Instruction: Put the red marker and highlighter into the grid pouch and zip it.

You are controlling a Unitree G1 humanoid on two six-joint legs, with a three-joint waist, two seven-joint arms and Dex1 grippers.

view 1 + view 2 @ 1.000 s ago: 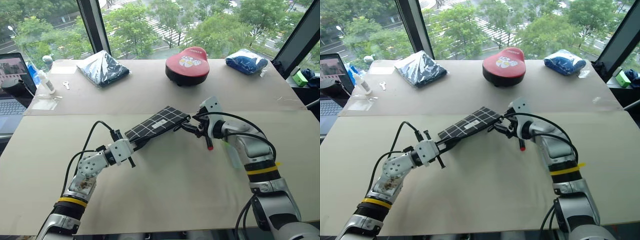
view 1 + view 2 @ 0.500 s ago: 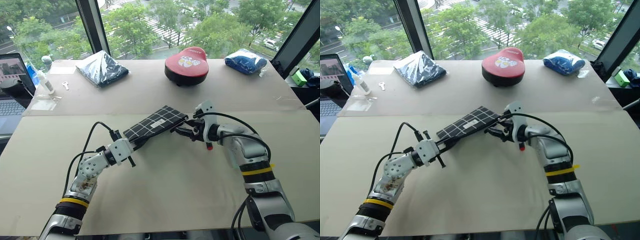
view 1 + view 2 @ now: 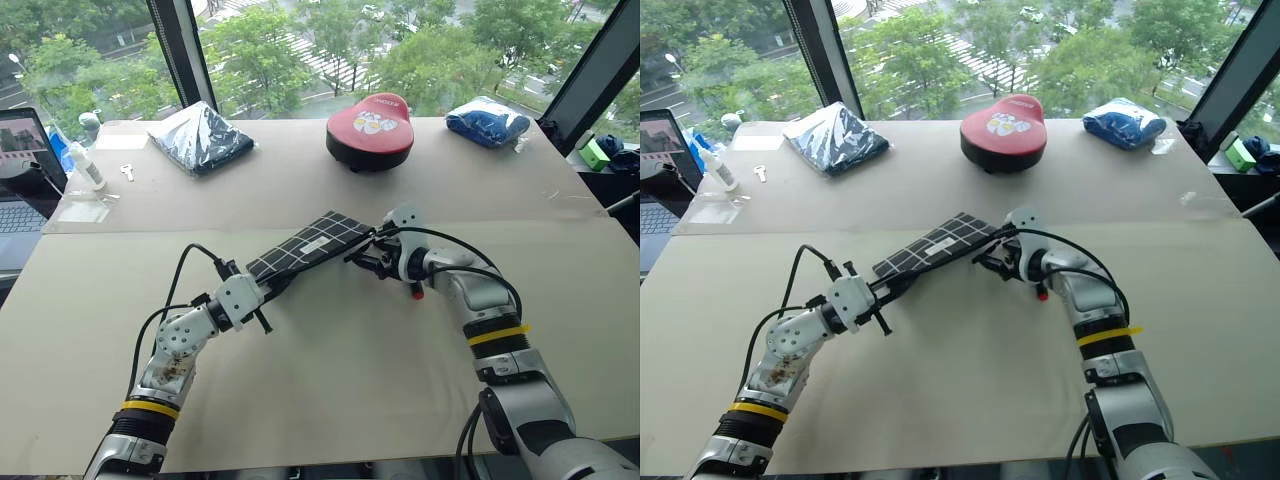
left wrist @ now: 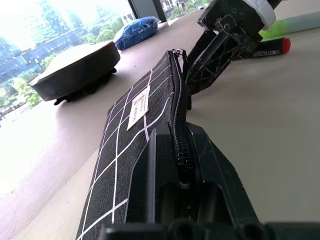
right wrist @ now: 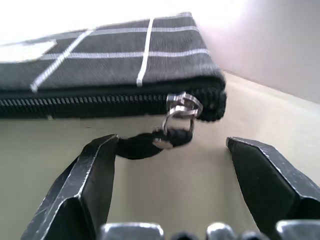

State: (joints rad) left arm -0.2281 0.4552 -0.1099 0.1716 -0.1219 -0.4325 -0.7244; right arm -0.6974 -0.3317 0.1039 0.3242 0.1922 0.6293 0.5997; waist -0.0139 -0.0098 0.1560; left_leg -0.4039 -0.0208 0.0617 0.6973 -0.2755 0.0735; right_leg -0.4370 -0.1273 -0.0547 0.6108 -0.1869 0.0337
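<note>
Right gripper (image 3: 366,259) has crept in toward the grid pouch (image 3: 308,243) corner; we see its jaws wide, straddling the zipper pull (image 5: 172,131), holding nothing. Left gripper (image 3: 262,296) clamps the pouch's near end. Red marker (image 3: 416,291) and highlighter (image 4: 292,22) lie on the table (image 3: 350,390) at 4 o'clock of the pouch. Unzipping step; next, pinch the pull.

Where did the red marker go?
The red marker lies on the table just behind the right gripper, on the robot's right, next to the highlighter.
</note>
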